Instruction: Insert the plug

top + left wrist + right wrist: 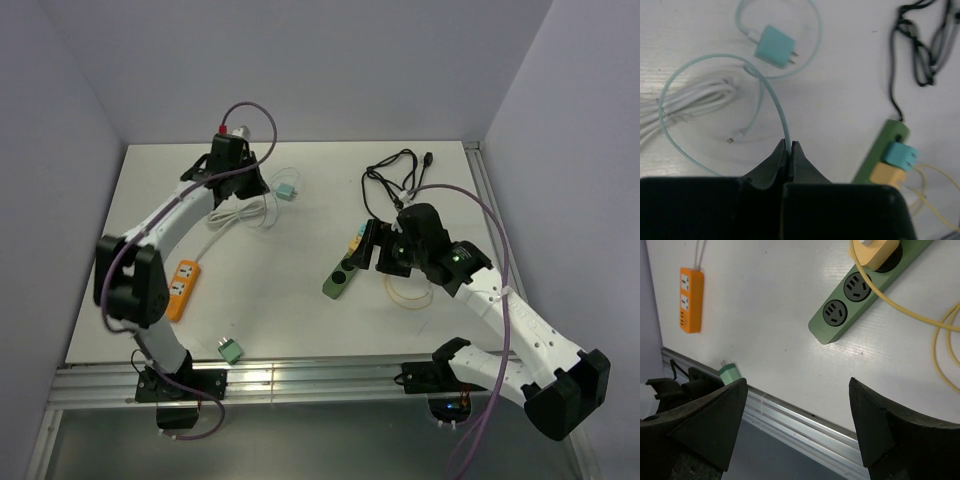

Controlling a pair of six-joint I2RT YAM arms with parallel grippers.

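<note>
The long green plastic power strip (840,312) and its yellow plug (875,251) run off the right wrist view's top. The left wrist view crops the coiled white cable (690,102)

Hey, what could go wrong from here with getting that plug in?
The left gripper pinches the teal cable, not the teal charger, so lifting may leave the prongs dangling unaimed. The cable also crosses the white cord and could drag it along.

We see a green power strip (836,313) bearing a yellow plug (874,252) and a teal plug (901,155); left of it, an orange strip (182,285) on the white bench (290,310).
</note>
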